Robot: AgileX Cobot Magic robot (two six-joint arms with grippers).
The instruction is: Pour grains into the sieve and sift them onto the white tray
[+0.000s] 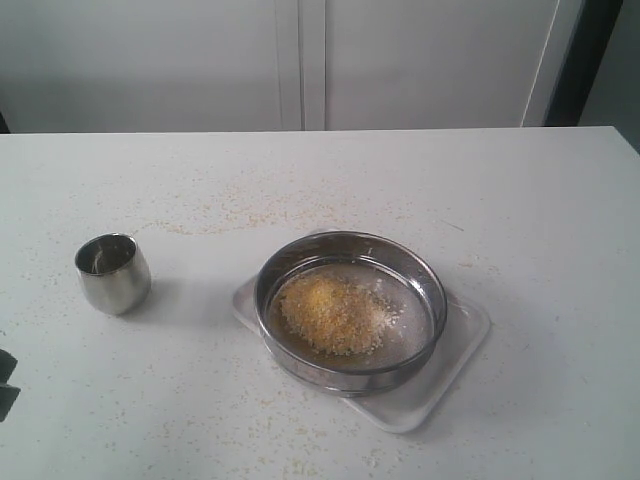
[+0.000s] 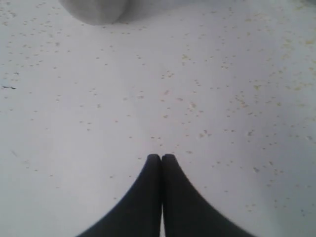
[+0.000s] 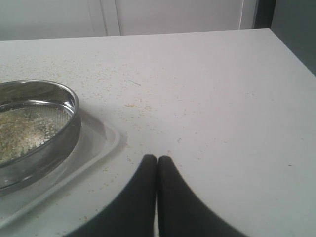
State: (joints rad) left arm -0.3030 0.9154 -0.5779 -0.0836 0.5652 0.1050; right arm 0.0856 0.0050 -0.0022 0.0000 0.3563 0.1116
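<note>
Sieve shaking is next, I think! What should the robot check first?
1. Grains in the sieve: ok, piled on the mesh.
2. Sieve over the white tray: ok, resting on it.
3. Steel cup out of the way: ok, upright, apart from the tray.
4. Left gripper ready to grab: not ok, shut and empty.
5. Right gripper ready to grab: not ok, shut and empty, away from the tray.
6. Table tidy: not ok, stray grains scattered.

White flat tabletop (image 1: pixel 520 190) here, carrying a flat white rectangular tray (image 1: pixel 466 335) with rounded corners. Well left of the tray stands a small rounded steel cup (image 1: pixel 113 272) (upright), and stray yellowish grains (image 1: pixel 235 213) speckle the surface around the tray.
</note>
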